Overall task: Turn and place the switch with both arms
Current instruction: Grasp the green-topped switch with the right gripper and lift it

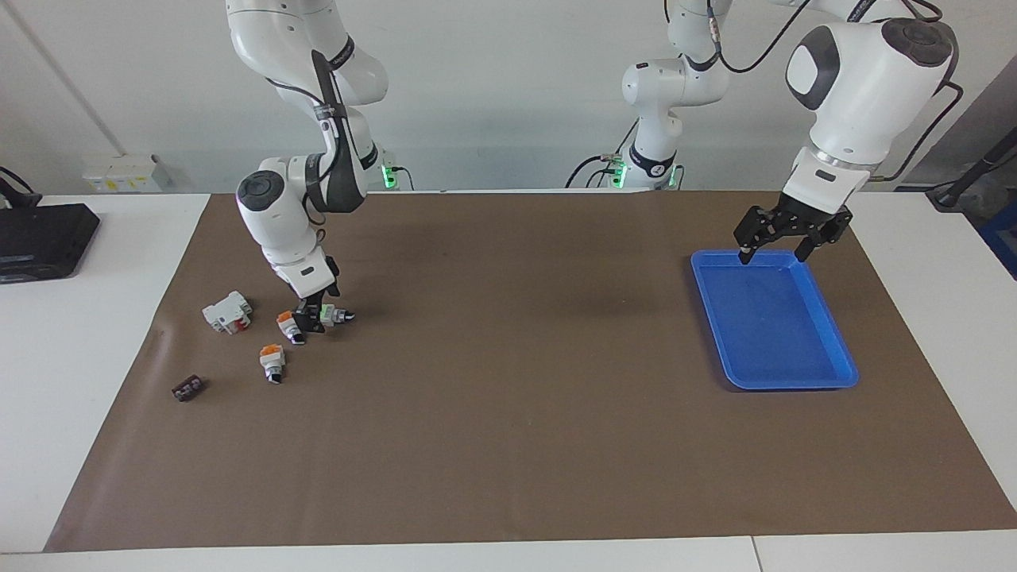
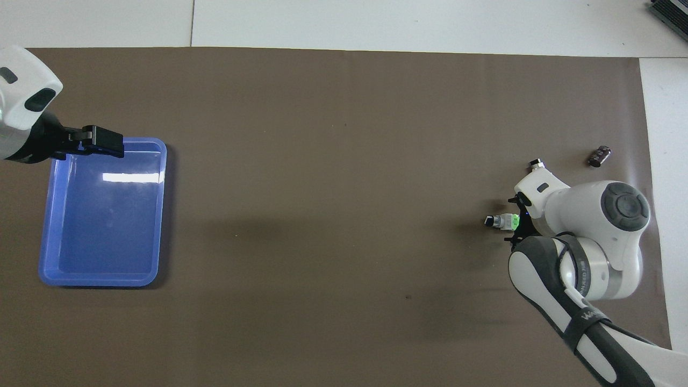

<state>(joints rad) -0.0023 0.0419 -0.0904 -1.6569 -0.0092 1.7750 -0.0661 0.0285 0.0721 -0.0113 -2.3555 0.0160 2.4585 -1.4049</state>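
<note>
The switch (image 1: pixel 334 315), white with a green end and a black-and-silver knob tip, lies on the brown mat toward the right arm's end; it also shows in the overhead view (image 2: pixel 502 220). My right gripper (image 1: pixel 311 318) is down at the mat, its fingers open on either side of the switch's green end, as the overhead view shows (image 2: pixel 517 220). My left gripper (image 1: pixel 775 254) is open and empty, raised over the edge of the blue tray (image 1: pixel 775 326) farthest from the robots; the overhead view shows it too (image 2: pixel 102 142).
Two orange-capped switches (image 1: pixel 284 321) (image 1: pixel 272 361) lie beside the right gripper. A white block with red (image 1: pixel 228 311) and a small dark part (image 1: pixel 187 388) lie toward the table end. The blue tray (image 2: pixel 102 215) has nothing in it. A black box (image 1: pixel 44 238) sits off the mat.
</note>
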